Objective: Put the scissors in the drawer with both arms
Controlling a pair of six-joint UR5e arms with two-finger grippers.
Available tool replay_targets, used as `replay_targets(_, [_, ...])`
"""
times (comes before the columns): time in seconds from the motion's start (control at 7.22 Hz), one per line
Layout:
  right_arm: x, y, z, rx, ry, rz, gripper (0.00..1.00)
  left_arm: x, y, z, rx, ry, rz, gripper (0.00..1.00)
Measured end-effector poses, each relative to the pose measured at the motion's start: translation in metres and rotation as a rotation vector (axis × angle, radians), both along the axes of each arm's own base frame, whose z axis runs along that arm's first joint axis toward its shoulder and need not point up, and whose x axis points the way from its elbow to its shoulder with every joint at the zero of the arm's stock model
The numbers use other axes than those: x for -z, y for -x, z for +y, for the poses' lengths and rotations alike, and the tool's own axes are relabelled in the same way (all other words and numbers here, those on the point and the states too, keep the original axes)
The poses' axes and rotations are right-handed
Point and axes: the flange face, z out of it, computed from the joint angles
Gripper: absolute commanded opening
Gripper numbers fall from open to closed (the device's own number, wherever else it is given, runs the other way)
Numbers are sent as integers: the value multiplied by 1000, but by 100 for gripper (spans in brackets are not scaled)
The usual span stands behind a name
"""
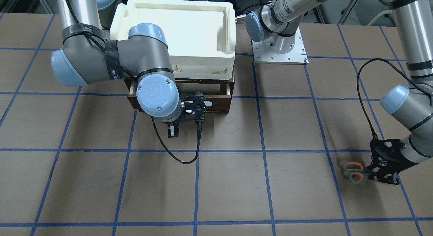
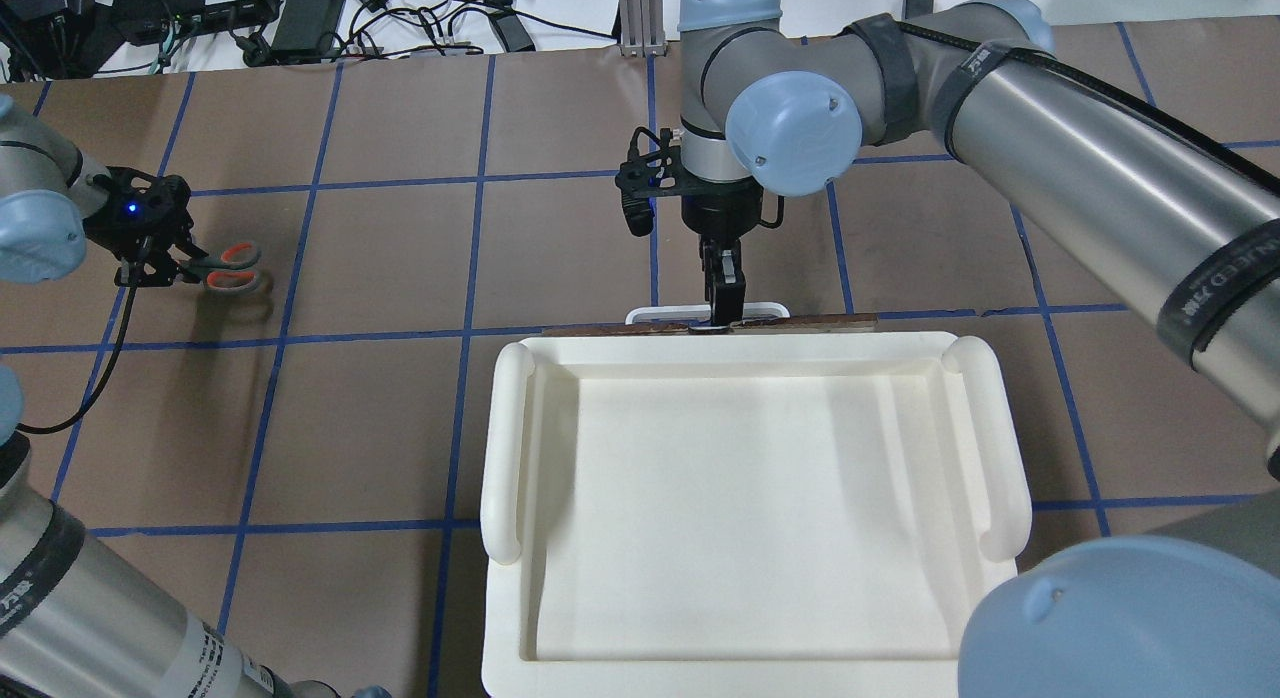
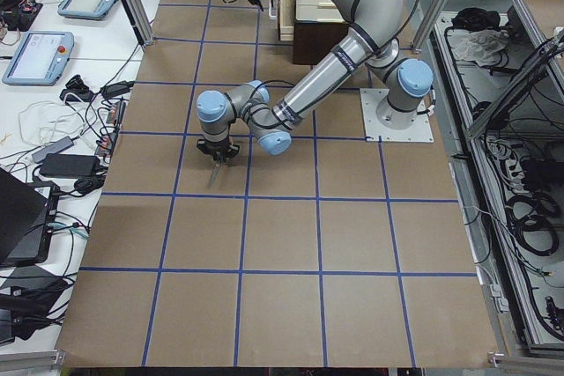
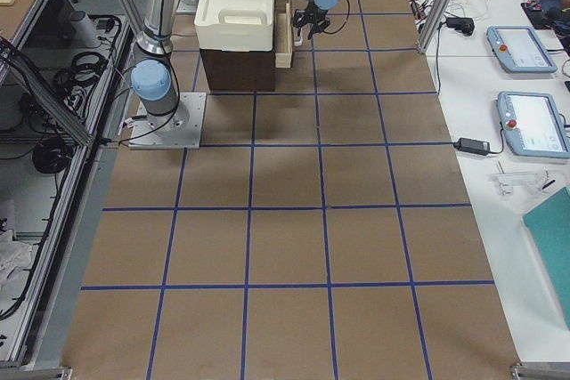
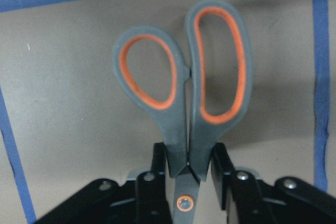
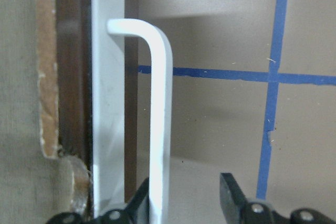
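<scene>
The scissors [image 5: 210, 77], grey with orange-lined loops, are clamped at the neck in my left gripper [image 5: 190, 169], loops pointing away from it. In the overhead view this gripper [image 2: 165, 271] and the scissors [image 2: 228, 268] are at the table's far left, just above the surface. They also show in the front view [image 1: 353, 171]. The dark brown drawer [image 1: 220, 102] is pulled partly out under a white tray. My right gripper [image 6: 186, 192] is open and straddles the drawer's white bar handle [image 6: 160, 103]. One finger is against the bar and the other stands apart. It also shows in the overhead view [image 2: 725, 296].
A large white plastic tray [image 2: 510, 448] sits on top of the brown cabinet that holds the drawer. The left arm's base plate [image 1: 279, 50] is bolted beside the cabinet. Blue tape lines grid the brown tabletop. Operator tables with tablets [image 4: 525, 122] stand beyond the far edge.
</scene>
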Motion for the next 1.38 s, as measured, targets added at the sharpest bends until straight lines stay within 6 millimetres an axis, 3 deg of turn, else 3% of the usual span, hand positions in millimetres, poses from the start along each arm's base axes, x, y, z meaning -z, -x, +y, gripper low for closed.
replay_targets(0.69, [-2, -2, -30, 5, 40, -10, 51, -53, 53, 2, -10, -23, 15, 0])
replay_targets(1.38, [-6, -2, -54, 0, 74, -24, 51, -112, 129, 13, -23, -47, 19, 0])
